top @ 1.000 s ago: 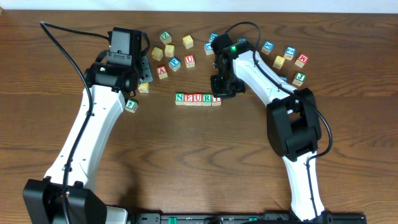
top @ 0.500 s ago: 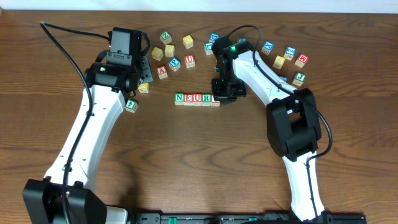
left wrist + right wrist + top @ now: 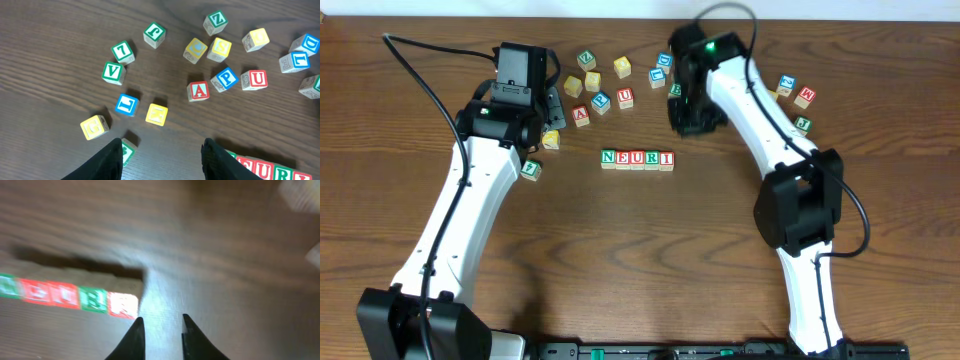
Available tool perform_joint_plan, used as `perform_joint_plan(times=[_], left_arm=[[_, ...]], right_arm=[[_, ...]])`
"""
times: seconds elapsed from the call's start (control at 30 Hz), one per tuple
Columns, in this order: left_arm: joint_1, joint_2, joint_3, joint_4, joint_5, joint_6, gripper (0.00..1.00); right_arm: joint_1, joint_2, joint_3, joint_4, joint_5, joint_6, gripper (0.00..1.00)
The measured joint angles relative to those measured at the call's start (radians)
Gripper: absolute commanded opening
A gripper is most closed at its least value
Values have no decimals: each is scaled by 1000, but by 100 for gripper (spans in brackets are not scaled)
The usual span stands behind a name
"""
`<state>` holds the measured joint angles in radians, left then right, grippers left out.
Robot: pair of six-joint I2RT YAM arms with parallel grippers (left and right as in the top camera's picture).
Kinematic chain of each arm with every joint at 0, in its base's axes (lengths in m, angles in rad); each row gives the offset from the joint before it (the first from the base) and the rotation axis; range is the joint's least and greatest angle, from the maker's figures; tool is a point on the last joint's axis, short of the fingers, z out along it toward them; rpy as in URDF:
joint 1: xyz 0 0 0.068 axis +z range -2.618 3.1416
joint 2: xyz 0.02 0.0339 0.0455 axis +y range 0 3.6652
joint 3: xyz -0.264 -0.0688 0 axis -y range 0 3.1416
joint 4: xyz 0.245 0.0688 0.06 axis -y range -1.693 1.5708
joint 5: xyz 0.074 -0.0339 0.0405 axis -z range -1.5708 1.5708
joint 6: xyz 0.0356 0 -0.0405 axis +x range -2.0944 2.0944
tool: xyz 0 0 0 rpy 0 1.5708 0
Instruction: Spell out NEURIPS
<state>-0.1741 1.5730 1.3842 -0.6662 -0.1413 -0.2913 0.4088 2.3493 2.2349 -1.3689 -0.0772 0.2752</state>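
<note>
Five cubes stand in a row (image 3: 637, 159) mid-table, reading N, E, U, R, I; the red-framed I (image 3: 667, 159) is at its right end. In the right wrist view the row (image 3: 64, 294) lies blurred to the left of my right gripper (image 3: 161, 319). That gripper is narrowly open, empty and lifted off the row. From overhead the right gripper (image 3: 688, 118) sits behind the row's right end. A blue P cube (image 3: 226, 79) lies loose beside a red U (image 3: 257, 79) and a red A (image 3: 199, 91). My left gripper (image 3: 162, 159) hangs open and empty over scattered cubes.
Loose letter cubes are scattered along the back of the table (image 3: 592, 80) and at the right (image 3: 790, 95). A green cube (image 3: 530, 170) lies by the left arm and a yellow one (image 3: 551, 140) under the left gripper. A green cube (image 3: 128, 150) lies close to the left finger.
My right gripper has moved away from the I cube at the row's right end, opened a little and drawn up and back. The left arm has not moved.
</note>
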Motion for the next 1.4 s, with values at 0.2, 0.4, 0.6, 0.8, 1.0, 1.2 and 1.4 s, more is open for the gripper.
perform_joint_plan(times=[0.2,0.4,0.6,0.8,1.0,1.2,1.4], left_arm=[[76,-17,1,-17,0,0,50],[202,-132,4,-53,-2,0,50],[265,-199,11,-97,-4,0,50],[302,-196,11,-112,-4,11,50],[325,-196,11,-114,-4,11,50],[325,-196,11,-139,-4,11,51],[325,-196,11,-164,-4,11,50]], right_arm=[[17,0,63,163,-26,-16,27],[68,0,64,357,-40,-9,35],[146,0,64,481,-2,-40,55],[208,0,86,466,29,-79,61],[211,0,163,477,53,-138,60],[211,0,168,546,71,-204,61],[212,0,153,633,98,-228,58]])
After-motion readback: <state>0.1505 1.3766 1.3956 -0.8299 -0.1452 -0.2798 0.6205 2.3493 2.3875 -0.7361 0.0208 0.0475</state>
